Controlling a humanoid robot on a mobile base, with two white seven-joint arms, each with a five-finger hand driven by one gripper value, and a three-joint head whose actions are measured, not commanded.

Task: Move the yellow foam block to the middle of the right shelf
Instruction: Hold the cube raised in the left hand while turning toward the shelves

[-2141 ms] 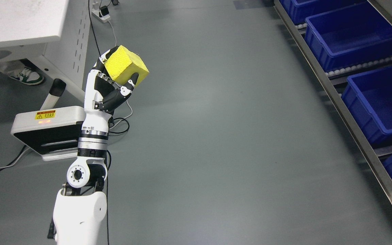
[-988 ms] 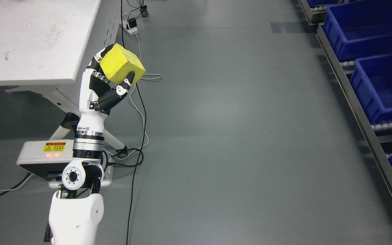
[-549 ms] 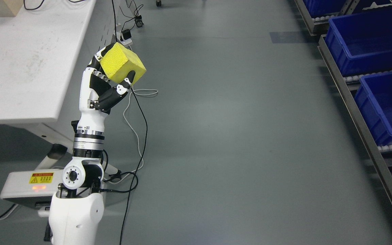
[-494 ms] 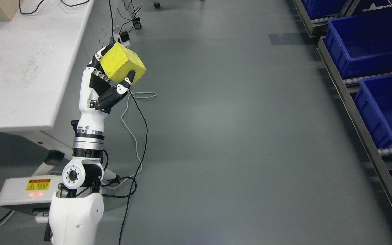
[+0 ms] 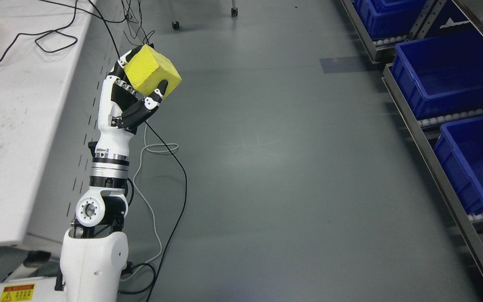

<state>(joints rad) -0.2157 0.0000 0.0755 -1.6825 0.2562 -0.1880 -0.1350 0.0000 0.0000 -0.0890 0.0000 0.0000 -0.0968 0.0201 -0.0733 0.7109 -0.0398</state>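
Left hand: the left hand is raised on an upright white forearm that comes up from the lower left; palm turned toward the camera's right.
Grasp: fingers wrap the far-left side of the yellow foam block, and the thumb presses up against its lower face. Clenched firmly on the block.
Block: a cube, tilted with one corner pointing right, carried at the top of the hand, clear of any surface, over the grey floor.
Block surface: the face toward the fingers looks coarse and pitted; the other two visible faces look smoother.
Left of the hand: a white table, its edge just beside the forearm, with black cables looped across its top.
Below the hand: the wrist joint and elbow housing stack straight down; black and white cords trail across the floor just right of the forearm.
Bottom corner, left of the arm: a white unit with a yellow warning label, only partly in frame.
Far right of the hand: a metal shelf runs along the picture's right edge, well apart from the block, holding blue bins on roller tracks.
Bin contents: the bins in view look bare inside.
Right arm: out of frame.
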